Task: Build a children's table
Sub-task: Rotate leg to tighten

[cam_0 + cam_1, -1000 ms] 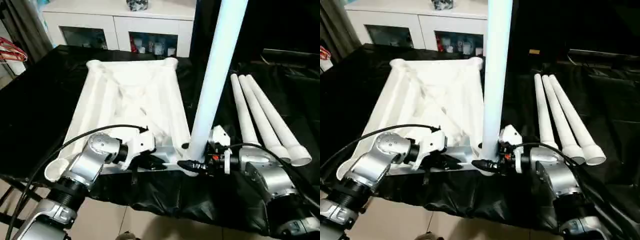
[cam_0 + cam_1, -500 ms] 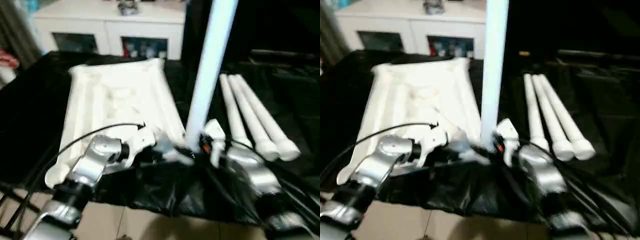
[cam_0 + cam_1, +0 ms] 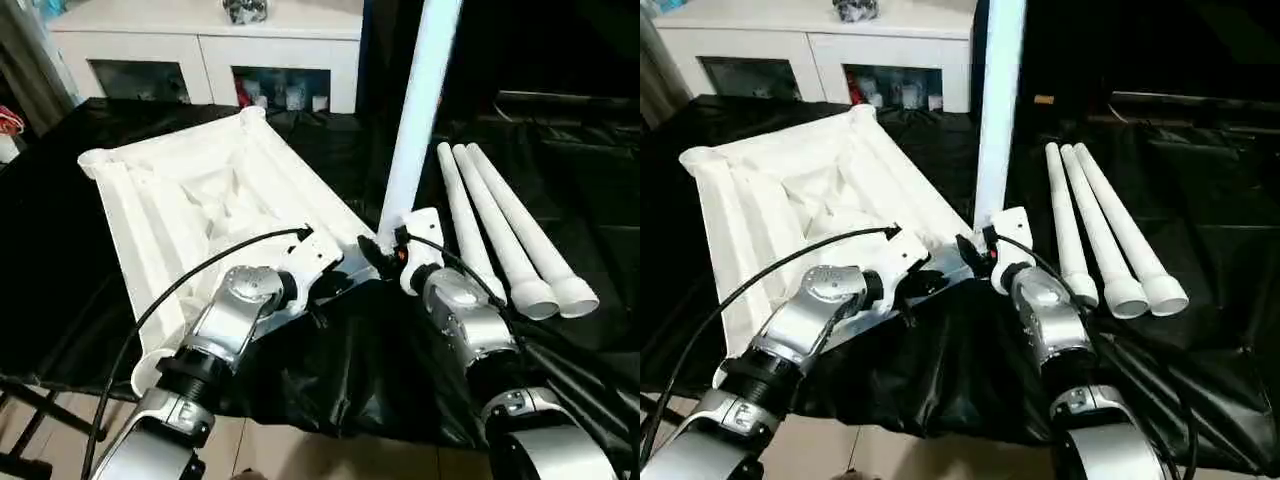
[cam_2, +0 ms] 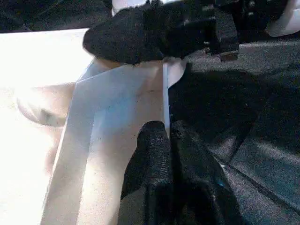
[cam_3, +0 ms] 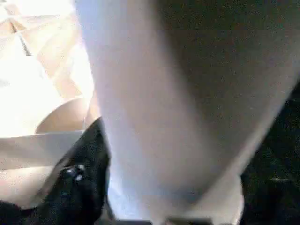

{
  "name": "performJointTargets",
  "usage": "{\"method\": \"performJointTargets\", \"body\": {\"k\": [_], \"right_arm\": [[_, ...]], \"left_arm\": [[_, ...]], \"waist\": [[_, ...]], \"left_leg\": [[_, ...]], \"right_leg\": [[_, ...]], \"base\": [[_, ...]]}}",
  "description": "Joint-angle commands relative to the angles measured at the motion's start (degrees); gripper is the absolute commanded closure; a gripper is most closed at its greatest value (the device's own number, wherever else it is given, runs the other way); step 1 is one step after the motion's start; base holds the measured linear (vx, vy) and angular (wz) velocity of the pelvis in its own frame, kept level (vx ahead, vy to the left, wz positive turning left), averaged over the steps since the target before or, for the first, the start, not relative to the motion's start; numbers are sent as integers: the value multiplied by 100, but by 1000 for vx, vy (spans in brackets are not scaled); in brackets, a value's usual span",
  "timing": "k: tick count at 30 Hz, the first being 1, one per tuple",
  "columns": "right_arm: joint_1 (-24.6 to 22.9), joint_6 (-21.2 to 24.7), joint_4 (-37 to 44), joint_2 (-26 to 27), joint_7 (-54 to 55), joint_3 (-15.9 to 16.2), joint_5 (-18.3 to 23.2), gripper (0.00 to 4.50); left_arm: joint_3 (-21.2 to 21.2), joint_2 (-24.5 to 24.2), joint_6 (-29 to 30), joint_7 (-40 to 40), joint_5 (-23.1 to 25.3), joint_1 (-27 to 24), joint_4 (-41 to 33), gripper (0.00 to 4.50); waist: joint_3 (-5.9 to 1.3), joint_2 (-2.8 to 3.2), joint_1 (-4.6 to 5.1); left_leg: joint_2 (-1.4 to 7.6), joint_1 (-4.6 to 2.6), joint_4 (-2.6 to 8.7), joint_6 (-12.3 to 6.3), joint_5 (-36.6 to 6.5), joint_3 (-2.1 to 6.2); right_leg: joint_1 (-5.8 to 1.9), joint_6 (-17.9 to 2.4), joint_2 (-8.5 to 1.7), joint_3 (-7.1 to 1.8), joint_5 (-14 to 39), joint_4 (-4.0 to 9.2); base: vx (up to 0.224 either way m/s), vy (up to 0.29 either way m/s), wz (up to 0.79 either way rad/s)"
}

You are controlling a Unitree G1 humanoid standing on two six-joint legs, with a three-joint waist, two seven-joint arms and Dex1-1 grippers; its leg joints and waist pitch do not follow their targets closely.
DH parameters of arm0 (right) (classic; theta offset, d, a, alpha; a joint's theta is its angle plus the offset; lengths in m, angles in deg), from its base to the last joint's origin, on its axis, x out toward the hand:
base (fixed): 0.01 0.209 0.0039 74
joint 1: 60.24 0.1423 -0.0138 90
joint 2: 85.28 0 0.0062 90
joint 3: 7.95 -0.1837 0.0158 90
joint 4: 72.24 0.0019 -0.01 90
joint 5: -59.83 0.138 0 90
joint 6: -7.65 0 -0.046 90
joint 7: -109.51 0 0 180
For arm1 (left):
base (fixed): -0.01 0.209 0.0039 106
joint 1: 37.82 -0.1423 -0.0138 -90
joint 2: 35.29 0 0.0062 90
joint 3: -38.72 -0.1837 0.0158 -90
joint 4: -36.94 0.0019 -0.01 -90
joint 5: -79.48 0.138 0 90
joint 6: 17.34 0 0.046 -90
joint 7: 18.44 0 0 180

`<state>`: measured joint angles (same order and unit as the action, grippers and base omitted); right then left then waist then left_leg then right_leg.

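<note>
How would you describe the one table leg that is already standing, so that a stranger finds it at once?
Start from the upside-down white table top on the black cloth. At its near corner, beside the right gripper, one white leg rises upright past the picture's top. The three spare legs lie flat together farther right; this one alone stands.

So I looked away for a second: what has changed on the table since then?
The tabletop has swung round on the cloth, its near right corner carried away from the robot with the upright leg standing in it. Left end effector still pinches the rim, right end effector stays at the leg's base. The three spare legs lie as before.
</note>
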<state>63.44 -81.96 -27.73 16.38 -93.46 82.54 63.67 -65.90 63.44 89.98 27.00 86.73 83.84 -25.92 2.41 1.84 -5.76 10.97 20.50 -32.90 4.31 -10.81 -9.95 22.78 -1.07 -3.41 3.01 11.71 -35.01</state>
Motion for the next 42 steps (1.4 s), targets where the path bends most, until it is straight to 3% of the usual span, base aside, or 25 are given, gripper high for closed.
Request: {"method": "performJointTargets", "body": {"k": [1,4,7,9,11,17,24,30,37,41,42], "right_arm": [[-89,87,-312,335,-553,372,-37,85],[-118,-30,-240,222,-863,446,-26,52],[-408,-87,301,-102,-1945,742,128,52],[-567,-76,588,-280,-2454,882,223,52],[-700,-43,834,-437,-2871,978,322,52],[-1059,252,1550,-1006,-4195,1289,520,52],[-1256,779,2156,-1384,-4938,1548,679,98],[-1332,952,2375,-1487,-5093,1620,699,151],[-1356,1010,2337,-1322,-4773,1493,638,173],[-1145,684,1789,-952,-3816,1197,433,175],[-915,526,1296,-674,-3047,934,327,176]], "left_arm": [[-392,163,-330,472,-188,68,-359,450],[-439,36,-396,680,-252,34,-411,450],[-507,-231,-531,1111,-324,-21,-488,450],[-515,-349,-605,1293,-340,-30,-486,450],[-504,-440,-662,1432,-364,-29,-469,450],[-521,-778,-886,1935,-408,18,-385,450],[-549,-1023,-1105,2369,-403,139,-221,450],[-553,-1093,-1179,2467,-418,164,-157,450],[-455,-990,-1077,2317,-462,77,-193,450],[-347,-794,-931,1880,-413,125,-129,450],[-291,-617,-853,1533,-358,208,-20,450]], "waist": [[-326,-23,-26],[-335,-10,-14],[-343,-20,-54],[-345,-8,-59],[-332,0,-130],[-314,-23,-223],[-330,-31,-282],[-332,-35,-301],[-337,-48,-311],[-303,-48,-260],[-293,-61,-219]], "left_leg": [[201,12,342,-323,-884,74],[215,-2,336,-304,-855,71],[210,10,314,-449,-739,73],[225,9,308,-506,-693,60],[243,-8,311,-518,-822,55],[252,-20,333,-392,-1065,60],[251,-13,319,-425,-853,66],[252,-9,319,-368,-887,67],[244,0,306,-378,-775,62],[235,-13,345,-228,-1062,70],[225,-6,369,-129,-1120,86]], "right_leg": [[-333,-1297,-482,-249,435,401],[-320,-1328,-479,-257,312,383],[-353,-1356,-456,-241,-72,350],[-327,-1410,-460,-245,-180,333],[-316,-1378,-463,-240,76,359],[-305,-1251,-472,-249,652,408],[-295,-1256,-467,-241,475,381],[-292,-1231,-488,-245,632,389],[-291,-1239,-480,-242,500,371],[-263,-1163,-507,-245,1104,431],[-273,-1111,-531,-243,1386,451]], "base": [[0,0,0],[0,0,0],[0,0,0],[0,0,0],[0,0,0],[0,0,0],[0,0,0],[0,0,0],[0,0,0],[0,0,0],[0,0,0]]}}
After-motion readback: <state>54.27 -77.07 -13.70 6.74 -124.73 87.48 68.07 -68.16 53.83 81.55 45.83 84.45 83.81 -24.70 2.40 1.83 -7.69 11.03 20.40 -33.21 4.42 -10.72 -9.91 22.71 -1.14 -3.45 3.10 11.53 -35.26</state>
